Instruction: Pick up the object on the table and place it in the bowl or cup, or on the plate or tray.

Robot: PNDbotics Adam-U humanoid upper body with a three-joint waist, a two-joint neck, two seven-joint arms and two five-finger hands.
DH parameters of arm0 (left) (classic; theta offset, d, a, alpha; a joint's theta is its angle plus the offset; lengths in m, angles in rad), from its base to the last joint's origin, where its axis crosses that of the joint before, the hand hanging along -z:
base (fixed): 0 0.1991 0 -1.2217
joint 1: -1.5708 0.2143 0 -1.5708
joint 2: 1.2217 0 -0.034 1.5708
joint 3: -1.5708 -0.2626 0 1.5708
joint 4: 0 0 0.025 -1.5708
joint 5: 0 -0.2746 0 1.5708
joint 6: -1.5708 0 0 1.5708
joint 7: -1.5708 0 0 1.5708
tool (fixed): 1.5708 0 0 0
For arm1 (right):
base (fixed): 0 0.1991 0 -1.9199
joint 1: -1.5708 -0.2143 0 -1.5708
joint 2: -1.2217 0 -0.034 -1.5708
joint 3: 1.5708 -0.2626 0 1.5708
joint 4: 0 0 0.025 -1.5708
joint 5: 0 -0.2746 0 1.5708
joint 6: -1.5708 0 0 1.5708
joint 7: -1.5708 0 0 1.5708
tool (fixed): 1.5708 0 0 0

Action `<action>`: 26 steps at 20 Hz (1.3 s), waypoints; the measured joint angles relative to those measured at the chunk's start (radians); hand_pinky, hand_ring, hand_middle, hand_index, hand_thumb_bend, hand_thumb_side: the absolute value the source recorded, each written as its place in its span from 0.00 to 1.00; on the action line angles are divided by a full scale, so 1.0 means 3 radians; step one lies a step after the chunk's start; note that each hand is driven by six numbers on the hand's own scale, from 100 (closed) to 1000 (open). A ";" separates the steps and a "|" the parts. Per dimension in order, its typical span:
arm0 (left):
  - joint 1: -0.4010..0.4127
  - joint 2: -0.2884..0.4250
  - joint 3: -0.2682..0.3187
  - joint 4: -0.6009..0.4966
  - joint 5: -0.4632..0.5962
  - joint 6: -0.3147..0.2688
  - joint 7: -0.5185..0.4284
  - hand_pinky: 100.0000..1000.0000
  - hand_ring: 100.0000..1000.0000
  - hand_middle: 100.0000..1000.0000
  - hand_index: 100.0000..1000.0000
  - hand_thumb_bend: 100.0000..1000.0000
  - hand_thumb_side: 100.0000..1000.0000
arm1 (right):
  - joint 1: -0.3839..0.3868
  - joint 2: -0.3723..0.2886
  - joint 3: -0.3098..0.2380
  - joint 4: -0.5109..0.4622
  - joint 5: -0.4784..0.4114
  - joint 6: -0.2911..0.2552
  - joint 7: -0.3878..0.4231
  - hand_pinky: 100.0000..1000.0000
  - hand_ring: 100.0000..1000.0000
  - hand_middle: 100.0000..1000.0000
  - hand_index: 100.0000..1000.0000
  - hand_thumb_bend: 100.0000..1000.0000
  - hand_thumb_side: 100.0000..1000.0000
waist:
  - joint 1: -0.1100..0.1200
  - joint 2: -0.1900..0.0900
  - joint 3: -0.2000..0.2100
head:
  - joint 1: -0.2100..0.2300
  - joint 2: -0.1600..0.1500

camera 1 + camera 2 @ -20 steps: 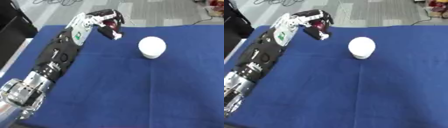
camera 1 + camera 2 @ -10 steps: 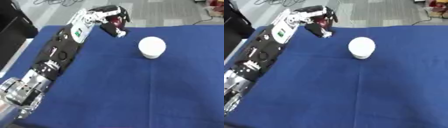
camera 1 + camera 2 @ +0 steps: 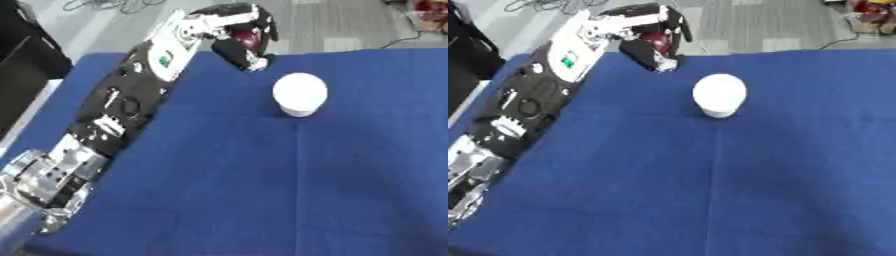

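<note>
Dark red object (image 3: 246,36) in hand (image 3: 241,35); white cup (image 3: 299,94) upright.

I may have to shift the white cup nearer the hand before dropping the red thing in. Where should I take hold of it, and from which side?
Grip the white cup round its side wall, coming level from the robot's left. It stands upright with bare blue cloth all round, and the left hand, curled on the dark red object, is on that side. Keep fingers off the rim so the mouth stays open.

Matt blue cloth (image 3: 262,190), smooth white cup (image 3: 299,94), perhaps plastic
</note>
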 measured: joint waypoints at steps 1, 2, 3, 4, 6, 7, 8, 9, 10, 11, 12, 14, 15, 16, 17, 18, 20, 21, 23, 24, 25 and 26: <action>-0.0008 -0.0018 -0.0003 0.0008 0.0000 -0.0004 0.0004 0.00 0.16 0.36 0.35 0.00 0.30 | -0.0009 0.0000 0.0001 -0.0001 -0.0001 -0.0002 0.0002 0.41 0.67 0.71 0.78 0.00 1.00 | 0.0002 0.0002 -0.0014 | 0.0001 -0.0002; -0.0019 -0.0036 -0.0005 0.0020 -0.0001 -0.0007 0.0007 0.00 0.16 0.36 0.35 0.00 0.30 | -0.0021 0.0001 0.0002 -0.0002 -0.0002 -0.0002 0.0003 0.41 0.67 0.71 0.78 0.00 1.00 | 0.0003 0.0005 -0.0025 | 0.0001 -0.0004; -0.0026 -0.0052 -0.0005 0.0035 -0.0003 -0.0011 0.0011 0.00 0.16 0.36 0.35 0.00 0.30 | -0.0026 0.0002 0.0004 -0.0004 -0.0003 -0.0002 0.0003 0.41 0.67 0.71 0.78 0.00 1.00 | 0.0004 0.0008 -0.0032 | 0.0001 -0.0005; -0.0028 -0.0060 -0.0006 0.0051 -0.0006 -0.0016 0.0016 0.00 0.16 0.36 0.35 0.00 0.30 | -0.0026 0.0002 0.0007 -0.0007 -0.0003 -0.0002 0.0004 0.41 0.67 0.71 0.78 0.00 1.00 | 0.0004 0.0015 -0.0040 | 0.0002 -0.0005; -0.0049 -0.0085 -0.0006 0.0084 -0.0017 -0.0028 0.0028 0.00 0.16 0.36 0.35 0.00 0.30 | -0.0027 0.0003 0.0010 -0.0010 -0.0004 -0.0002 0.0004 0.41 0.67 0.71 0.78 0.00 1.00 | 0.0008 0.0031 -0.0045 | 0.0003 -0.0005; -0.0053 -0.0092 -0.0006 0.0098 -0.0026 -0.0034 0.0033 0.00 0.15 0.36 0.35 0.00 0.31 | -0.0027 0.0003 0.0014 -0.0010 -0.0004 -0.0002 0.0004 0.41 0.67 0.71 0.78 0.00 1.00 | 0.0011 0.0034 -0.0052 | 0.0003 -0.0005; -0.0055 -0.0106 -0.0006 0.0110 -0.0034 -0.0039 0.0036 0.00 0.15 0.36 0.35 0.00 0.31 | -0.0027 0.0003 0.0017 -0.0010 -0.0004 -0.0002 0.0005 0.41 0.67 0.71 0.78 0.00 1.00 | 0.0014 0.0040 -0.0060 | 0.0003 -0.0005; -0.0056 -0.0116 -0.0008 0.0121 -0.0037 -0.0043 0.0039 0.00 0.15 0.36 0.35 0.00 0.31 | -0.0027 0.0003 0.0017 -0.0010 -0.0004 -0.0002 0.0005 0.41 0.67 0.71 0.78 0.00 1.00 | 0.0014 0.0045 -0.0065 | 0.0004 -0.0006; -0.0059 -0.0127 -0.0008 0.0133 -0.0037 -0.0051 0.0040 0.00 0.15 0.36 0.35 0.00 0.31 | -0.0028 0.0003 0.0018 -0.0010 -0.0005 -0.0001 0.0006 0.41 0.67 0.71 0.78 0.00 1.00 | 0.0015 0.0049 -0.0067 | 0.0004 -0.0006; -0.0066 -0.0138 -0.0009 0.0141 -0.0039 -0.0059 0.0039 0.00 0.15 0.36 0.35 0.00 0.31 | -0.0031 0.0006 0.0018 -0.0010 -0.0005 -0.0001 0.0006 0.41 0.67 0.71 0.78 0.00 1.00 | 0.0016 0.0051 -0.0074 | 0.0006 -0.0006; -0.0079 -0.0143 -0.0013 0.0143 -0.0045 -0.0064 0.0038 0.00 0.15 0.36 0.35 0.00 0.31 | -0.0038 0.0013 0.0018 -0.0011 -0.0005 -0.0002 0.0006 0.41 0.67 0.71 0.78 0.00 1.00 | 0.0019 0.0058 -0.0087 | 0.0016 -0.0013; -0.0088 -0.0157 -0.0021 0.0161 -0.0059 -0.0069 0.0038 0.00 0.15 0.36 0.35 0.00 0.31 | -0.0054 0.0018 0.0018 -0.0011 -0.0006 -0.0002 0.0007 0.41 0.67 0.71 0.78 0.00 1.00 | 0.0031 0.0068 -0.0103 | 0.0028 -0.0027; -0.0091 -0.0169 -0.0026 0.0164 -0.0062 -0.0074 0.0042 0.00 0.15 0.36 0.35 0.00 0.32 | -0.0055 0.0018 0.0018 -0.0011 -0.0010 -0.0002 0.0007 0.41 0.67 0.71 0.78 0.00 1.00 | 0.0032 0.0068 -0.0106 | 0.0029 -0.0029; -0.0095 -0.0171 -0.0026 0.0168 -0.0063 -0.0078 0.0047 0.00 0.15 0.36 0.35 0.00 0.32 | -0.0056 0.0020 0.0018 -0.0011 -0.0012 -0.0002 0.0008 0.41 0.67 0.71 0.78 0.00 1.00 | 0.0032 0.0071 -0.0113 | 0.0030 -0.0030; -0.0097 -0.0172 -0.0026 0.0173 -0.0064 -0.0081 0.0049 0.00 0.15 0.36 0.35 0.00 0.33 | -0.0057 0.0026 0.0018 -0.0011 -0.0013 -0.0002 0.0008 0.41 0.67 0.71 0.78 0.00 1.00 | 0.0032 0.0078 -0.0121 | 0.0030 -0.0030; -0.0098 -0.0173 -0.0026 0.0180 -0.0065 -0.0083 0.0051 0.00 0.15 0.36 0.35 0.00 0.33 | -0.0057 0.0027 0.0019 -0.0011 -0.0013 -0.0004 0.0010 0.41 0.67 0.71 0.78 0.00 1.00 | 0.0033 0.0087 -0.0127 | 0.0030 -0.0030; -0.0098 -0.0188 -0.0026 0.0187 -0.0065 -0.0090 0.0058 0.00 0.15 0.36 0.35 0.00 0.34 | -0.0067 0.0027 0.0019 -0.0011 -0.0013 -0.0006 0.0013 0.41 0.67 0.71 0.78 0.00 1.00 | 0.0035 0.0089 -0.0135 | 0.0030 -0.0032; -0.0098 -0.0196 -0.0026 0.0192 -0.0065 -0.0094 0.0063 0.00 0.15 0.36 0.35 0.00 0.33 | -0.0079 0.0027 0.0019 -0.0011 -0.0013 -0.0008 0.0014 0.41 0.67 0.71 0.78 0.00 1.00 | 0.0037 0.0092 -0.0146 | 0.0031 -0.0032; -0.0098 -0.0202 -0.0027 0.0199 -0.0065 -0.0096 0.0065 0.00 0.15 0.36 0.35 0.00 0.34 | -0.0085 0.0027 0.0019 -0.0011 -0.0014 -0.0009 0.0016 0.41 0.67 0.71 0.78 0.00 1.00 | 0.0050 0.0104 -0.0162 | 0.0033 -0.0034; -0.0098 -0.0208 -0.0027 0.0200 -0.0065 -0.0096 0.0065 0.00 0.15 0.36 0.35 0.00 0.34 | -0.0085 0.0027 0.0019 -0.0011 -0.0014 -0.0008 0.0016 0.41 0.67 0.71 0.78 0.00 1.00 | 0.0052 0.0106 -0.0167 | 0.0033 -0.0034; -0.0099 -0.0215 -0.0027 0.0200 -0.0064 -0.0097 0.0066 0.00 0.15 0.36 0.35 0.00 0.35 | -0.0086 0.0027 0.0019 -0.0011 -0.0014 -0.0007 0.0020 0.41 0.67 0.71 0.78 0.00 1.00 | 0.0052 0.0106 -0.0172 | 0.0033 -0.0035; -0.0099 -0.0217 -0.0027 0.0200 -0.0063 -0.0097 0.0066 0.00 0.14 0.35 0.35 0.00 0.35 | -0.0088 0.0027 0.0019 -0.0011 -0.0014 -0.0006 0.0024 0.41 0.67 0.71 0.78 0.00 1.00 | 0.0052 0.0109 -0.0182 | 0.0034 -0.0040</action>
